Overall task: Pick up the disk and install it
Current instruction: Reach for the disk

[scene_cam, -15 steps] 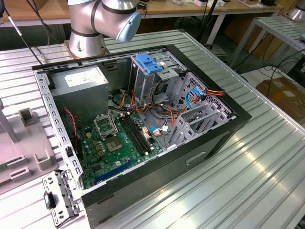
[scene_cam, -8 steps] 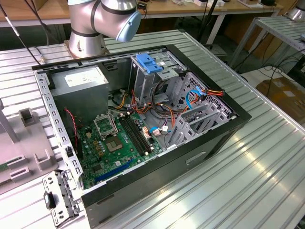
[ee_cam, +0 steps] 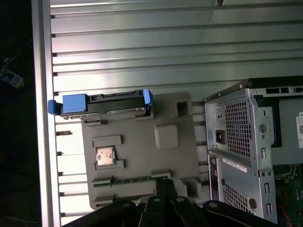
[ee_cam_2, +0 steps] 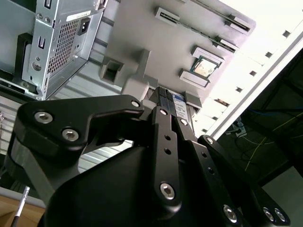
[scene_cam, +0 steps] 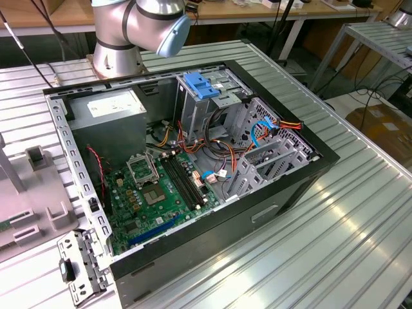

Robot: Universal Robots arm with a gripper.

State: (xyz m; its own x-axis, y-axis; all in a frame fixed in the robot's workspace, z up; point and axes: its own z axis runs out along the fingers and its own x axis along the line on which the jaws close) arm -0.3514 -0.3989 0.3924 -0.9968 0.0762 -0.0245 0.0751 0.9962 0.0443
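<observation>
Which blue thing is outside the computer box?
The disk, with its blue carrier, sits on the grey tray beside the computer case. The blue latch and blue cables are inside the case.

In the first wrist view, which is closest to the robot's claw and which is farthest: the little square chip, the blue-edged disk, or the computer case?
Measured from the gripper:
1-2. The chip, on the grey tray, and the computer case, standing beside the tray: too close to call.
3. The disk, at the tray's far edge, is plainly farthest.
</observation>
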